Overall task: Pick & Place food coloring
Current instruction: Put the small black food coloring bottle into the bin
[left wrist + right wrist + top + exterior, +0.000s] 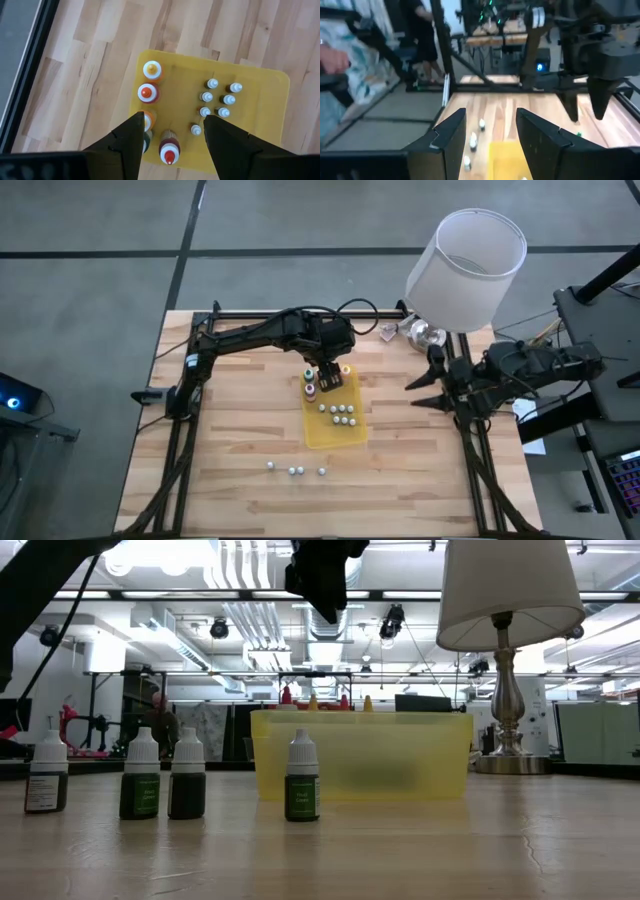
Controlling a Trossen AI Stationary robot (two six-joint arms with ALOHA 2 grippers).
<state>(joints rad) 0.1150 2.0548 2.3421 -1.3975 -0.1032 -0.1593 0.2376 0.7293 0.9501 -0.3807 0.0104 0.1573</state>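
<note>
From my remote station I see the left gripper (327, 374) hanging over the far end of the yellow tray (352, 431), its fingers (131, 140) partly open with nothing between them. Directly below it the food coloring bottles (150, 92) with coloured tips stand upright at that end of the tray, a dark red one (169, 147) lying between the open fingers' line of sight but untouched. Seven small white-capped bottles (218, 98) cluster near the tray's middle. Four more white-capped bottles (295, 470) stand on the wooden table (230, 450), nearer than the tray. The right gripper (425, 392) waits at the table's right edge, fingers apart and empty, beside the lamp (466, 265).
</note>
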